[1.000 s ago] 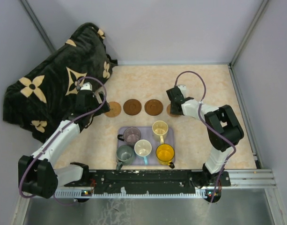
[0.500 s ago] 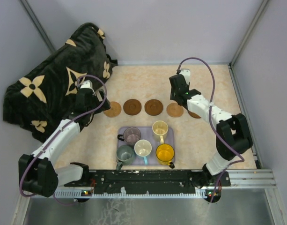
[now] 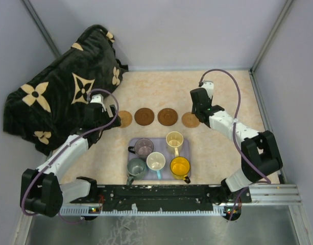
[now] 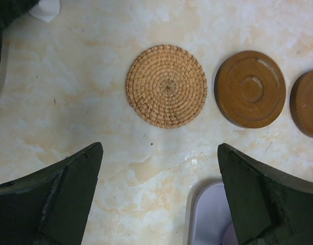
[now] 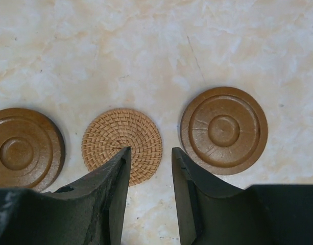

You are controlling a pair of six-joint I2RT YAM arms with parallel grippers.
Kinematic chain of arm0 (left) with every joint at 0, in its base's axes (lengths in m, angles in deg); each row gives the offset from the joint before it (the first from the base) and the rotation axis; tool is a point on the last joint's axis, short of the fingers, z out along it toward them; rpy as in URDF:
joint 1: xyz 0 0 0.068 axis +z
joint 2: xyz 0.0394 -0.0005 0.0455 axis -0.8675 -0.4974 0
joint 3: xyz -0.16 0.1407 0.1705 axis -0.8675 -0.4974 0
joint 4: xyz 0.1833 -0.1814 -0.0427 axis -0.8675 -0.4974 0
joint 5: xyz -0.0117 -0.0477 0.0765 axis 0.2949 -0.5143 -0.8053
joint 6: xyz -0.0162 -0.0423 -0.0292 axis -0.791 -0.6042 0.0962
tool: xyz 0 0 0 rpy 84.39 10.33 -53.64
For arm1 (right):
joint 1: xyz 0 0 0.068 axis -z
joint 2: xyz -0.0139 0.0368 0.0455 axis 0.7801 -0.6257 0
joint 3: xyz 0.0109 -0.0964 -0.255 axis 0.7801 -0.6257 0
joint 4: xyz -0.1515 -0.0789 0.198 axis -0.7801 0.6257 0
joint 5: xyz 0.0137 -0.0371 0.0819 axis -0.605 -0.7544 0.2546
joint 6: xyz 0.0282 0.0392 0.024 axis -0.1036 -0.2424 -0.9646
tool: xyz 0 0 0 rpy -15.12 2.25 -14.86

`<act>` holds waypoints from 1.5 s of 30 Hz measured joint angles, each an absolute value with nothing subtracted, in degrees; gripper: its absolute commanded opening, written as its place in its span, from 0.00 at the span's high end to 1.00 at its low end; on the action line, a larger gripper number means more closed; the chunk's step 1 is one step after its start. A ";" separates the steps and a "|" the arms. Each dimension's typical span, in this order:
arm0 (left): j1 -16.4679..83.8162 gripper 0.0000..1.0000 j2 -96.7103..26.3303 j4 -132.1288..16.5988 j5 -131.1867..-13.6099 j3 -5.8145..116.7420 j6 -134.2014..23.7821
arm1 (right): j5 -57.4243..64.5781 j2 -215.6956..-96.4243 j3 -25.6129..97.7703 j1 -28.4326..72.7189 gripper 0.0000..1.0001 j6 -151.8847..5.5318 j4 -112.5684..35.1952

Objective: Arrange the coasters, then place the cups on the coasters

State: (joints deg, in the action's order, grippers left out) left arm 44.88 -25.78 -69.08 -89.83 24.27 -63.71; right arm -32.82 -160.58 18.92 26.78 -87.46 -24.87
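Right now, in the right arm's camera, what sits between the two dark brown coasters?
A tan woven coaster lies between one dark brown coaster and the other dark brown coaster, touching neither. The right wrist view shows it.

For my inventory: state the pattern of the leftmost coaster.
The leftmost coaster is tan woven wicker in coiled rings; clearest in the left wrist view.
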 measured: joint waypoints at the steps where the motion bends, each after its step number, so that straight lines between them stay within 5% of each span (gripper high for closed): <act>1: 44.88 0.00 -25.80 -69.21 -89.85 23.81 -63.71 | -32.73 -161.04 18.90 26.78 0.64 -87.66 -24.76; 13: 44.88 0.00 -29.08 -69.72 -88.67 22.69 -63.77 | -26.59 -171.64 19.05 26.67 0.68 -92.10 -26.05; 45: 44.91 0.00 -28.25 -71.51 -89.37 23.94 -64.38 | -26.96 -177.11 20.58 26.56 0.67 -94.66 -25.76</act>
State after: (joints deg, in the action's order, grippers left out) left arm 44.91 -28.25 -71.51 -89.37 23.94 -64.38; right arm -26.96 -177.11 20.58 26.56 -94.66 -25.76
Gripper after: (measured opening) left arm 0.997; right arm 0.327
